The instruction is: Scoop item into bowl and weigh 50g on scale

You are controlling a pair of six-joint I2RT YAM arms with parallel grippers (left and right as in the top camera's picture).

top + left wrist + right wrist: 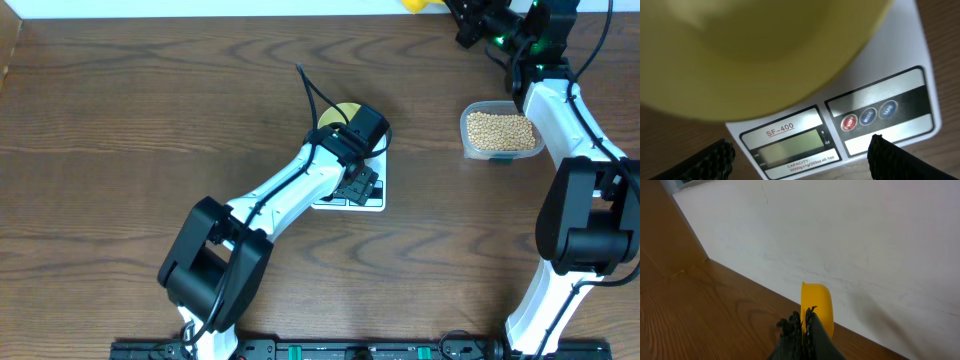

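Over the table, in the overhead view, the left arm reaches to the middle. Its wrist hangs above the scale and covers most of the bowl, which stands on the scale's far part. The bowl's contents are hidden. The beans lie in a clear tub to the right, well apart from the scale. The right arm is up near the far edge with a yellow scoop at its tip, away from the tub.

Risk, in my judgement: the left wrist blocks the path to the bowl, so a pour could strike the arm or scatter round beans across the table.

Left wrist view: the bowl fills the upper frame, blurred, seated on the scale. The display shows no digits I can read, and three buttons sit beside it.

Risk: any contact with the platform or a button would falsify the weight. An untared bowl would do the same.

The left jaws are spread wide, with a fingertip at each lower corner. They hold nothing and appear clear of the scale.

Right wrist view: the right jaws are clenched on the scoop, its cup toward a white wall. Whether it carries beans cannot be told.

Risk: a thin handle in a tight pinch may twist when loaded.
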